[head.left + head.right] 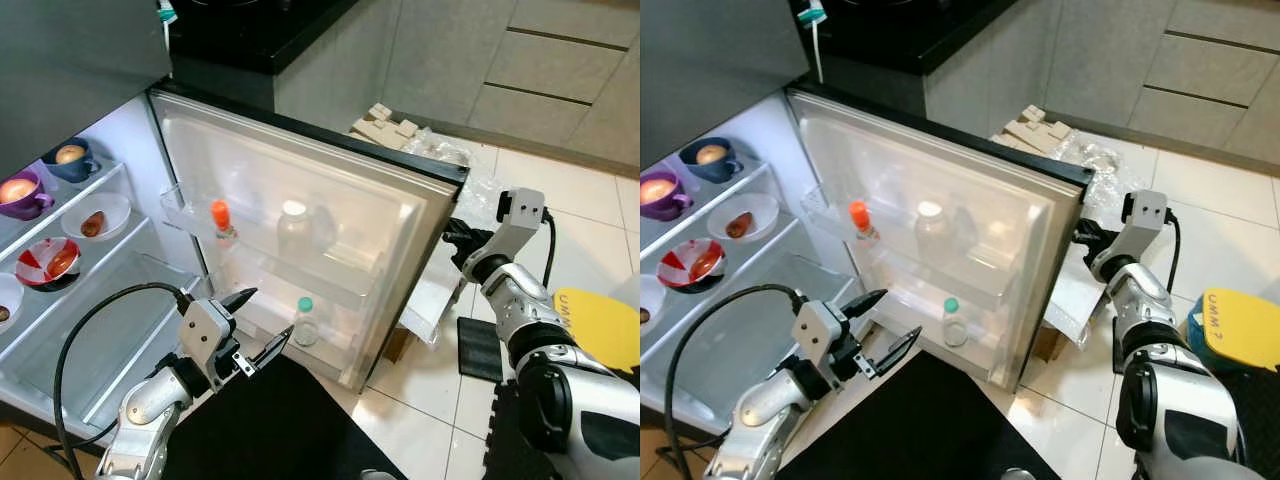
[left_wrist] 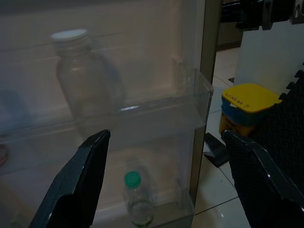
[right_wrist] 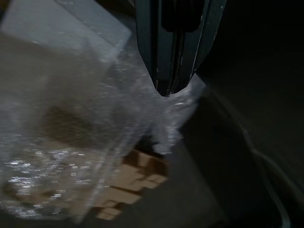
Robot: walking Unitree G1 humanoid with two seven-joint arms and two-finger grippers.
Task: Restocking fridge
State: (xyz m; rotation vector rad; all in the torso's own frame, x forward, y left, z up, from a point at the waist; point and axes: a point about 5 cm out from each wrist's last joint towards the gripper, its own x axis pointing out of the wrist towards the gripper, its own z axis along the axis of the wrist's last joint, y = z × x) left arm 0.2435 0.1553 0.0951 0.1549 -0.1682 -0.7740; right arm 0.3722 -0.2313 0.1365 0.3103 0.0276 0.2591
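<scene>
The fridge door [image 1: 395,195] stands wide open. Its upper door shelf holds an orange-capped bottle [image 1: 220,216] and a clear jar with a white lid [image 1: 293,228]. A small green-capped bottle [image 1: 304,322] stands in the lower door shelf. My left gripper [image 1: 270,311] is open and empty, low in front of that lower shelf, a short way from the green-capped bottle [image 2: 133,199]. My right gripper [image 1: 456,240] is at the door's outer edge [image 3: 171,52], on its far side.
Fridge shelves at the left hold a purple cup [image 1: 22,192], a blue cup [image 1: 70,160], a white bowl [image 1: 97,215] and a red bowl [image 1: 50,262]. A yellow-lidded tub [image 1: 605,325] and black mat [image 1: 290,430] are on the floor. Cardboard [image 1: 385,128] and plastic wrap lie behind the door.
</scene>
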